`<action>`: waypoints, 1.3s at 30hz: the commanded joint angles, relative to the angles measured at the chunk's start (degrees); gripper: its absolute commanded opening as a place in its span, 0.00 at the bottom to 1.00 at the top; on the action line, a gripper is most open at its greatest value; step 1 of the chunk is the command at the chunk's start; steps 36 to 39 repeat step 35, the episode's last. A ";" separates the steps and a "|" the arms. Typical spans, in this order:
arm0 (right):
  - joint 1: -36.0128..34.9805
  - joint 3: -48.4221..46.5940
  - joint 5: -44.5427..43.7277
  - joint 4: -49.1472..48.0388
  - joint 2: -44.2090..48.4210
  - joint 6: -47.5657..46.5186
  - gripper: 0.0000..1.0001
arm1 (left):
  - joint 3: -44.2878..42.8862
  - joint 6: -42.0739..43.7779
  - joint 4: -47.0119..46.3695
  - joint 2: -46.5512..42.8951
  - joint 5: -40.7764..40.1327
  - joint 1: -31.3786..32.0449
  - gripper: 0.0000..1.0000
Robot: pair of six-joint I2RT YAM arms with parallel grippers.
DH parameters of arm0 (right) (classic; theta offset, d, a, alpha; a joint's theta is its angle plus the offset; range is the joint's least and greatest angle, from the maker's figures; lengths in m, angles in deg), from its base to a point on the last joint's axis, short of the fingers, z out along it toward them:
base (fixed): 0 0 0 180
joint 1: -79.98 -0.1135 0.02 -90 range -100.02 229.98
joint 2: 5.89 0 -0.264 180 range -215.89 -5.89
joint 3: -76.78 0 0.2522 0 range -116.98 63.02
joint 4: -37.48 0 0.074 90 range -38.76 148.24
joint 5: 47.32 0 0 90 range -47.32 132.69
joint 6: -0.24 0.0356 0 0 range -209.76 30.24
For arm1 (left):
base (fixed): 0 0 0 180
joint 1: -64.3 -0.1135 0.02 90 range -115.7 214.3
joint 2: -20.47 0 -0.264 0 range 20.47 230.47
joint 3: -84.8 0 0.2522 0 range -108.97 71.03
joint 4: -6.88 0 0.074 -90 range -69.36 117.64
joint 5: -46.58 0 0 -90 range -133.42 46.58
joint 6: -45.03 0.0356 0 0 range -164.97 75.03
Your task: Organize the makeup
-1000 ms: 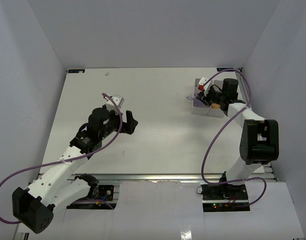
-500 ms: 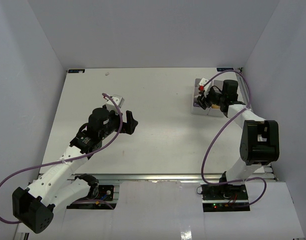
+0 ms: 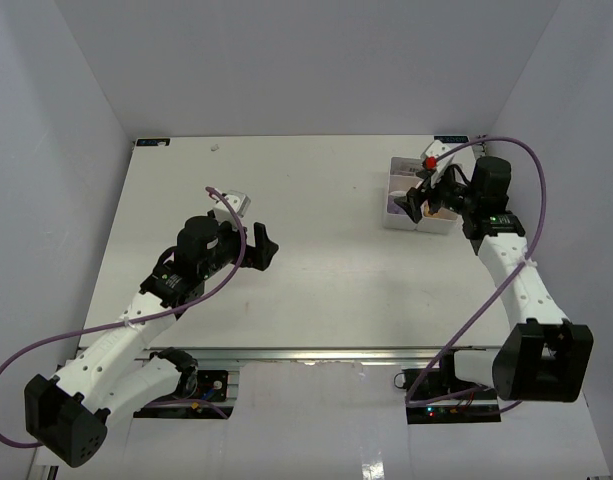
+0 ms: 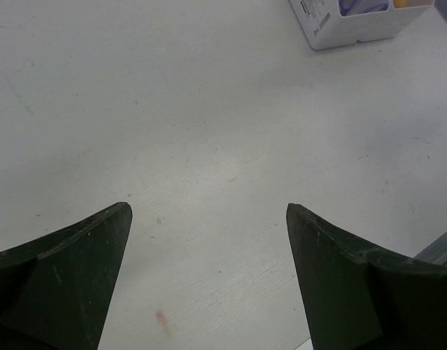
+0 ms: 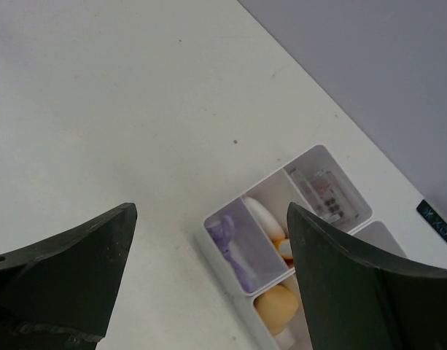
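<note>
The makeup lies in the white compartment box, seen from above in the right wrist view. A purple tool fills one slot. A white oval piece and an orange tube share the slot beside it. A clear palette has its own slot, and a tan sponge sits nearest me. My right gripper hangs open above the box with nothing between its fingers, also over the box in the top view. My left gripper is open and empty over bare table.
The box's corner shows at the top right of the left wrist view. White walls stand along the back and both sides of the table. A faint reddish stain marks the tabletop under the left gripper.
My right gripper has opened and lifted back from the box, its arm swinging out to the right. The left arm has not moved.
</note>
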 commanded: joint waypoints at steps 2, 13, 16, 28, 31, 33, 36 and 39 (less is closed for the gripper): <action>0.40 3.35 -4.49 15.06 9.24 12.04 0.90 | 0.48 0.63 -2.04 -1.70 5.06 0.00 0.98; 3.44 27.43 -18.90 9.10 40.00 27.08 0.90 | 1.46 0.62 -2.93 -1.77 5.54 0.00 0.98; 4.88 28.86 -19.05 8.84 43.20 29.23 0.90 | 1.71 0.75 -3.18 -1.16 5.37 0.00 0.98; 5.56 26.44 -25.73 11.07 40.72 33.54 0.90 | 2.26 1.13 -3.56 -0.96 4.64 0.00 0.98; 5.58 26.27 -26.05 11.16 40.65 33.94 0.90 | 2.34 1.22 -3.65 -0.96 4.88 0.00 0.98; 5.50 26.24 -26.05 11.33 40.47 34.04 0.90 | 2.35 1.22 -3.65 -1.15 4.82 0.00 0.98; 5.50 26.07 -25.80 11.42 40.30 33.78 0.90 | 2.35 1.22 -3.73 -1.40 4.91 0.00 0.98; 5.50 26.07 -25.80 11.42 40.30 33.78 0.90 | 2.35 1.22 -3.73 -1.40 4.91 0.00 0.98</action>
